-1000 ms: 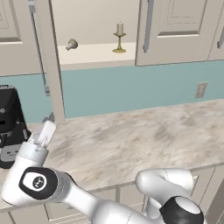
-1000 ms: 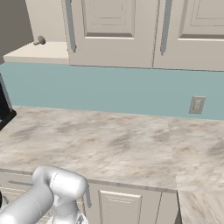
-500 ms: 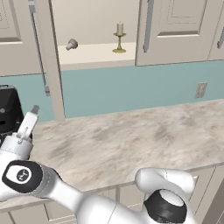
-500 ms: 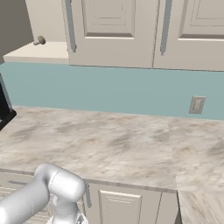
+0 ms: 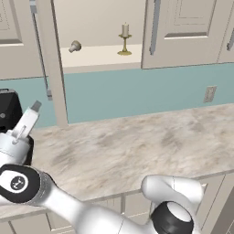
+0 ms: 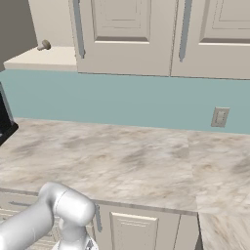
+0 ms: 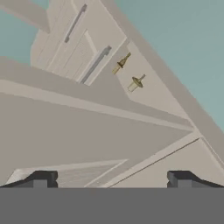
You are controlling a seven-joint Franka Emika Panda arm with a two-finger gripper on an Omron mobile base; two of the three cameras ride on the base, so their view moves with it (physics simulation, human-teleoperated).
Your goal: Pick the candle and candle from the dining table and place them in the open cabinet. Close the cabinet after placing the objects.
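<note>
Candles stood on the pale shelf (image 5: 96, 55) of the open cabinet (image 5: 51, 68): the white candle (image 5: 124, 40) upright, the tan candle (image 5: 75, 46) beside it. Both appeared small and tilted in the hand view. Tool (image 7: 109, 178) fingers were spread wide, holding nothing, above the marble-look counter (image 5: 137, 146).

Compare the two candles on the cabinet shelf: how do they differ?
Pose: the right candle stands upright, while the left candle appears to lie on its side. Look: the right candle shows a pale stick on a brass stem and foot; the left candle looks grey-tan and stubby. Place: the right candle is beside the closed door; the left candle is nearer the open door. Both rest, apart, on the cabinet shelf.
</note>
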